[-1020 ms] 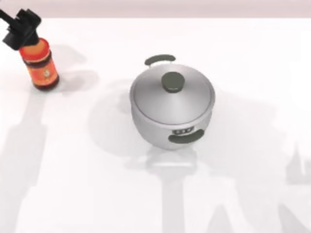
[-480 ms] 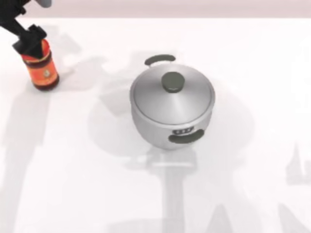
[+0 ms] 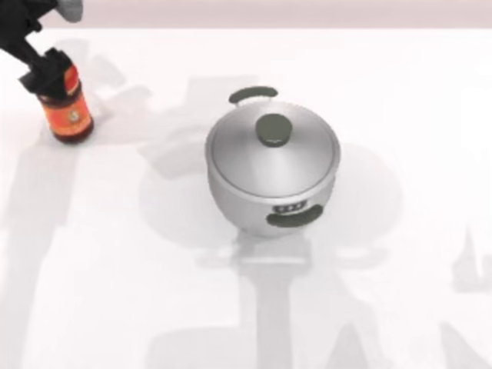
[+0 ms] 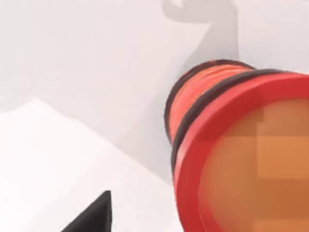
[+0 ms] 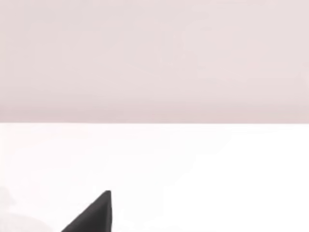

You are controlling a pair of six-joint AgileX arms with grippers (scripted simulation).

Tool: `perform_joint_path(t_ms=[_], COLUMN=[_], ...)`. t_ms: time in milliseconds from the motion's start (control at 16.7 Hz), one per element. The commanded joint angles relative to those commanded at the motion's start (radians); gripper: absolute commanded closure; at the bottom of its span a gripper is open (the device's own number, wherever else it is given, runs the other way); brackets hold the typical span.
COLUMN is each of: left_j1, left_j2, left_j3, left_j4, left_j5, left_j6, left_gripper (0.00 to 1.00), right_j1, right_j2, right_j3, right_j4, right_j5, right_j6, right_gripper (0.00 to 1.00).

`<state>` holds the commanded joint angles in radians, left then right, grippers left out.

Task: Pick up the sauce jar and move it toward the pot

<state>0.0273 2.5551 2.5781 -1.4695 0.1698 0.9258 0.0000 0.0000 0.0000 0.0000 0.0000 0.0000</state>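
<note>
Your biggest item is the large round silver metal pot (image 3: 272,171), closed under a domed steel lid with a dark grey knob and a dark grey handle on two opposite sides. It sits on the white table (image 3: 400,92) well apart from your left gripper (image 3: 48,69), toward the top view's right.

The small cylindrical sauce jar (image 3: 68,108) has dark contents, an orange-red label and a red-orange lid; it stands directly under the left gripper, upright, its base on the table. From the left wrist view the jar (image 4: 227,145) fills much of the picture, lid toward the camera (the lid face is blurred).

Nothing stands on the bare tabletop between the jar and the pot; only shadows cross it.

Your left gripper sits at the jar's lid, its black fingers over the lid's edge. You cannot tell whether they are pressing on the lid or merely around it.

The right wrist view shows just one dark fingertip (image 5: 94,215) over bare table.
</note>
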Motion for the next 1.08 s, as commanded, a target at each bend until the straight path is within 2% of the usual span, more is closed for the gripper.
perform_joint_path(t_ms=[180, 540, 840, 1080], left_j1=[-0.005, -0.014, -0.015, -0.015], left_j2=[-0.003, -0.015, -0.016, -0.016], left_j3=[-0.020, -0.209, -0.225, -0.225], left_j4=[0.019, 0.196, 0.212, 0.212], left_j5=[-0.001, -0.002, -0.002, -0.002], left_j6=[-0.005, -0.015, -0.015, -0.015], left_gripper=[0.00, 0.00, 0.00, 0.30], right_j1=[0.000, 0.000, 0.000, 0.000], right_j2=[0.000, 0.000, 0.000, 0.000], right_j3=[0.000, 0.000, 0.000, 0.000], right_j4=[0.000, 0.000, 0.000, 0.000], right_j5=[0.000, 0.000, 0.000, 0.000], right_j6=[0.000, 0.000, 0.000, 0.000], right_gripper=[0.00, 0.00, 0.00, 0.00])
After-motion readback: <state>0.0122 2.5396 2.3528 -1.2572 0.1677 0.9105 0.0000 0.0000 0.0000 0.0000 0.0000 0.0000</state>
